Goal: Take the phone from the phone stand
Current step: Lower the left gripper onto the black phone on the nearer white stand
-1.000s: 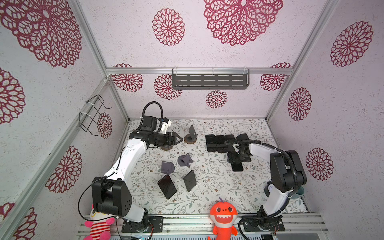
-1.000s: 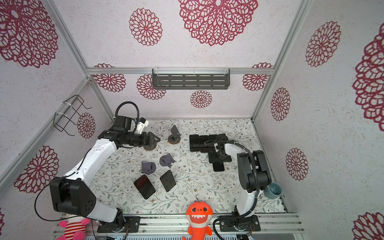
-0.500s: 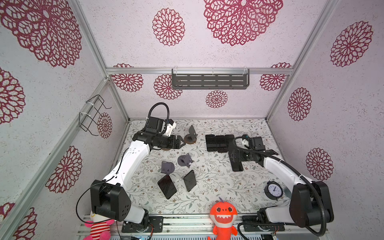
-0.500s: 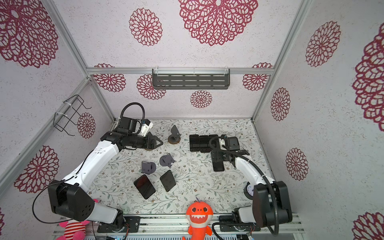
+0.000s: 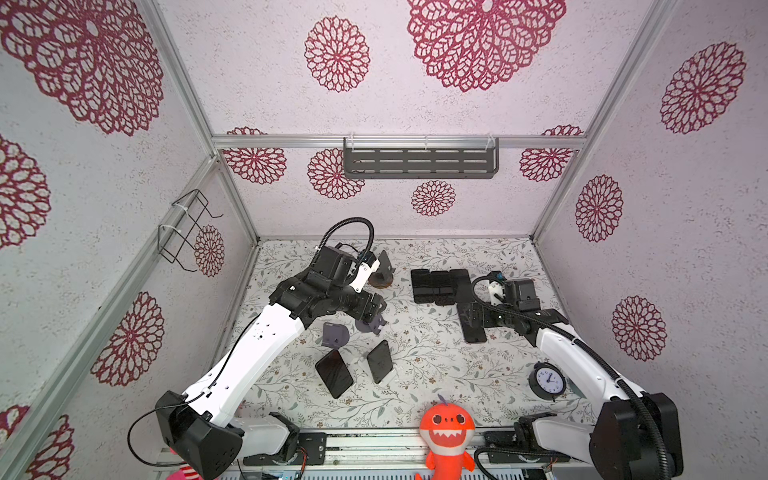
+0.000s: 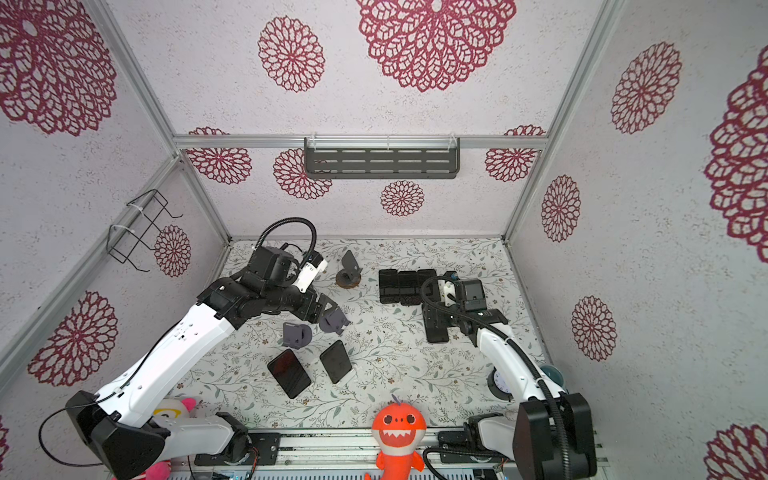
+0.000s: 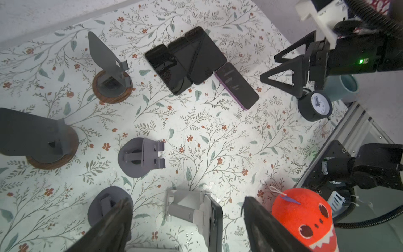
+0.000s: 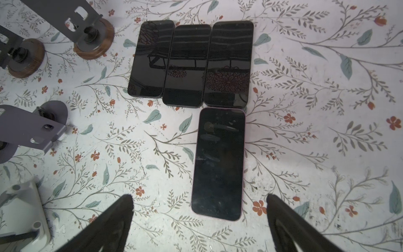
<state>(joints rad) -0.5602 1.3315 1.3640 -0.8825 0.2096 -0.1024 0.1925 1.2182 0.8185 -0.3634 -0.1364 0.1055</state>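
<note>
Left end effector [image 7: 186, 200] spread, moved beside purple stand [image 6: 337, 322], right end effector [image 8: 198, 197] spread above pink phone [image 8: 219, 163]

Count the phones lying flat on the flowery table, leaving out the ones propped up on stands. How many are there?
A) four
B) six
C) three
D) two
A: the right wrist view shows three dark phones side by side and one pink-edged phone next to that row, all flat on the table.
</note>
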